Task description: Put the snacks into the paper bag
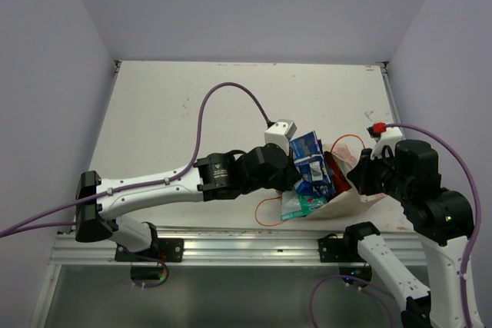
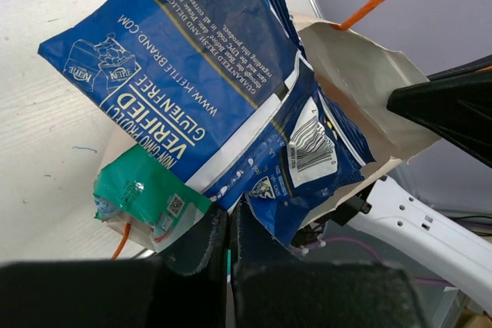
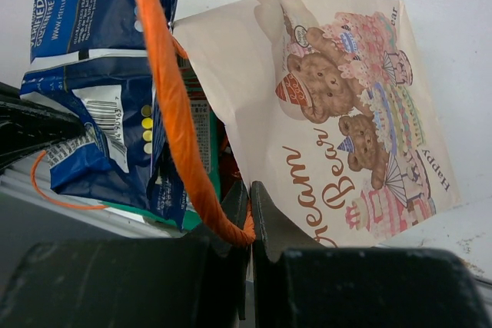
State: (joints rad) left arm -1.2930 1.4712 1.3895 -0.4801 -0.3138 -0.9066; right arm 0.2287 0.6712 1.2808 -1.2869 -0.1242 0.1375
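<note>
Feeds the dark blue Kettle packet [image 2: 200, 74], pinched in the left end effector [image 2: 229, 243], into the paper bag [image 3: 338, 113] on the desk [image 1: 192, 113], rim clamped by the right end effector [image 3: 250, 220]; probably needs pushing deeper, then release.

table [image 1: 192, 113]: white, faint scuffs | walls [image 1: 46, 74]: pale lilac | rail [image 1: 246, 250]: silver, along table's near edge

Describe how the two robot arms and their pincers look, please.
Both arms have white tube-shaped links and bulky black joint housings: the left arm, the right arm. A thin purple cable runs to each wrist. The left pincer and right pincer have flat black fingers. The right wrist carries a small red part.
</note>
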